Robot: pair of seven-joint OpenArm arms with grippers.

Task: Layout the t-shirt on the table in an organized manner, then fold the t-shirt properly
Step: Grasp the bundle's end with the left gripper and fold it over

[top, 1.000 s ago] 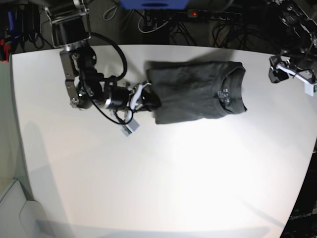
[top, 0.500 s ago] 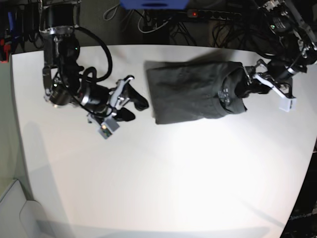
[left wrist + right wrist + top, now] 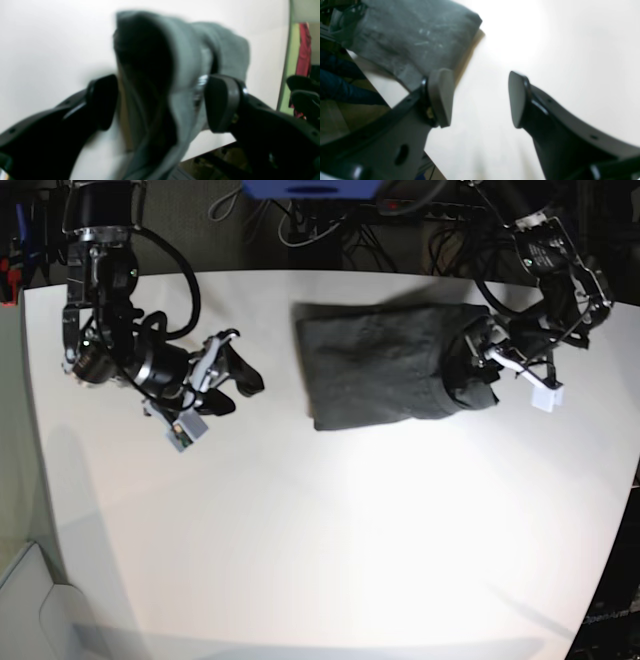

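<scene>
Lower half of the base view: bare white table (image 3: 330, 560), nothing resting on it. No legible writing or brand on any item; no tag readable. Count: one t-shirt, two grippers. Mid-left of frame, right gripper (image 3: 238, 375) sits over bare tabletop, well apart from the cloth; its wrist view shows the jaws spread wide with only table between the pads. Upper centre, t-shirt (image 3: 385, 365), dark grey, lies folded into a compact rectangle. Upper right, left gripper (image 3: 480, 360) is at the shirt's right end; in its wrist view, blurred, a raised fold of cloth stands between widely parted pads, grip not confirmed.
</scene>
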